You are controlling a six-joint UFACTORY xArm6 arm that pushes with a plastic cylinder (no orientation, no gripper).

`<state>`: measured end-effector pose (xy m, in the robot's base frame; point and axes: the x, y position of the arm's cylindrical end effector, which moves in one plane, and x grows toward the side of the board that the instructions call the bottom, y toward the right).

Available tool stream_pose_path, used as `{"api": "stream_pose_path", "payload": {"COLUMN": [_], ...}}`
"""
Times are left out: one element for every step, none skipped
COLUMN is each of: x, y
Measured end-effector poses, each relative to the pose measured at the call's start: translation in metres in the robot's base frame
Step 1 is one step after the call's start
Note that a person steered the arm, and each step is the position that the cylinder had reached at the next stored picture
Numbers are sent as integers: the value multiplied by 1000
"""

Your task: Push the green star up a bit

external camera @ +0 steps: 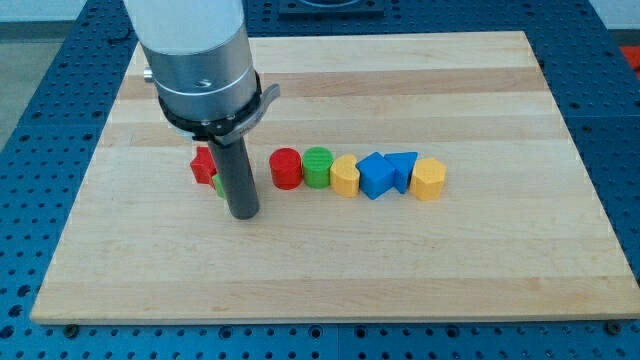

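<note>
The green star (217,184) is almost wholly hidden behind my rod; only a sliver of green shows at the rod's left edge. A red star-like block (204,165) sits just above and left of it, touching it. My tip (244,214) rests on the board just below and right of the green star, close against it.
A row of blocks runs to the right: a red cylinder (286,168), a green cylinder (318,166), a yellow block (345,176), a blue cube (375,176), a blue triangular block (402,167) and a yellow block (428,179). The wooden board (330,270) lies on a blue perforated table.
</note>
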<state>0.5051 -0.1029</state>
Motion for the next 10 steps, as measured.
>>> {"api": "stream_pose_path", "payload": {"x": [7, 19, 21, 12, -1, -7, -7, -13, -21, -20], "y": [0, -4, -24, -37, -35, -23, -23, -23, -23, -23]}}
